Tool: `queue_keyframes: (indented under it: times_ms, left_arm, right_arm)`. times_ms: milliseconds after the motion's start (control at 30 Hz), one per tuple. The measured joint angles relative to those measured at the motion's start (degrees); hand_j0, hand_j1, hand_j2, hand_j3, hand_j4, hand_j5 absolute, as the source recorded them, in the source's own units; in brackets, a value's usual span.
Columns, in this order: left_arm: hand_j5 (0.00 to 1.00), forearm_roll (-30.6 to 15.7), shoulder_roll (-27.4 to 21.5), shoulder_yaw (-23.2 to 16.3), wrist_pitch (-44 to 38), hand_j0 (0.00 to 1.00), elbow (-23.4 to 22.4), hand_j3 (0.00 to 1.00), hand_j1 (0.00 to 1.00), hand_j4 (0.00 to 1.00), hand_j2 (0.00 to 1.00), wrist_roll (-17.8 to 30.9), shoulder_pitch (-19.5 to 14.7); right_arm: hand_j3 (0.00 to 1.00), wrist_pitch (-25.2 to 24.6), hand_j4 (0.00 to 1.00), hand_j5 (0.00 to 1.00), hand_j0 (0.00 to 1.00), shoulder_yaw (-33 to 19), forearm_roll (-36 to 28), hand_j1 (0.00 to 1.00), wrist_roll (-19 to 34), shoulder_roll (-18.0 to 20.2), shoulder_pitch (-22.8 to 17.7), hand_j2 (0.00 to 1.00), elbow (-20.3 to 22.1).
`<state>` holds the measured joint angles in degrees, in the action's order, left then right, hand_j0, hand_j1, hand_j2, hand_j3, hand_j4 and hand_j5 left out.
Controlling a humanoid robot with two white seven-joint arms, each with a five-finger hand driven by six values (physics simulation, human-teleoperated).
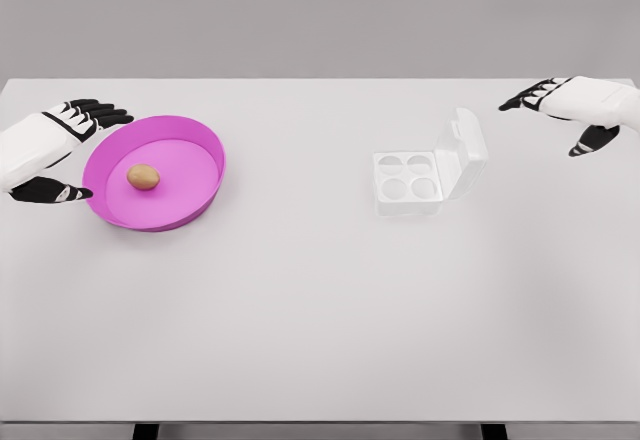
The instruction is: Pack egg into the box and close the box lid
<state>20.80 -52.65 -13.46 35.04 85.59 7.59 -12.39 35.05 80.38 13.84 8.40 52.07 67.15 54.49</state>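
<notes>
- Left robot hand (pixel 58 150) comes in at the far left edge of the table (pixel 320 310), its dark fingers spread and relaxed, grasping nothing.
- Its fingertips (pixel 112 115) reach toward the upper left rim of the pink bowl, and its thumb lies just beside the bowl's lower left rim; whether either touches the rim cannot be told.
- Right robot hand (pixel 570 110) comes in at the upper right edge, fingers extended and loose, thumb hanging below, also holding nothing.
- It sits to the right of the box, apart from it.
- The egg (pixel 143 177), brown and small, lies inside the pink bowl (pixel 205 150), a little left of the bowl's middle.
- The bowl is round and shallow with a raised wall, resting on the left part of the table.
- The box (pixel 408 183), clear or white plastic, stands right of the table's middle with four round cups, all of them vacant.
- Its lid (pixel 462 153) is open, hinged on the right side and tilted up and away from the cups.
- Egg and box are well apart, with bare white surface between them.
</notes>
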Motion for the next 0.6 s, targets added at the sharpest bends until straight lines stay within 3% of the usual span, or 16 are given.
queue_keyframes:
  times_ms: [267,367,500,600]
  left_arm:
    - [1.0,-0.02,0.33,-0.04,0.0,1.0,0.0,1.0,1.0,1.0,1.0,1.52,-0.7]
    - [1.0,-0.1,1.08,-0.08,0.0,1.0,0.04,1.0,1.0,1.0,1.0,6.72,-2.02]
    - [1.0,-0.26,2.31,-0.14,0.03,1.0,0.11,1.0,1.0,1.0,1.0,18.02,-4.57]
    - [1.0,-0.27,3.33,-0.16,0.08,1.0,0.08,1.0,1.0,1.0,1.0,23.85,-5.8]
  right_arm:
    - [1.0,0.0,1.0,1.0,1.0,-0.53,-0.02,1.0,0.15,0.01,-0.26,1.0,-0.31]
    - [1.0,0.0,1.0,1.0,1.0,-0.59,0.13,1.0,0.31,0.06,-0.79,1.0,-0.95]
    - [1.0,0.0,1.0,1.0,1.0,-1.28,2.57,1.0,1.06,0.1,-0.79,1.0,-1.55]
    - [1.0,0.0,1.0,1.0,1.0,-1.58,3.32,1.0,1.34,0.11,-0.88,1.0,-1.68]
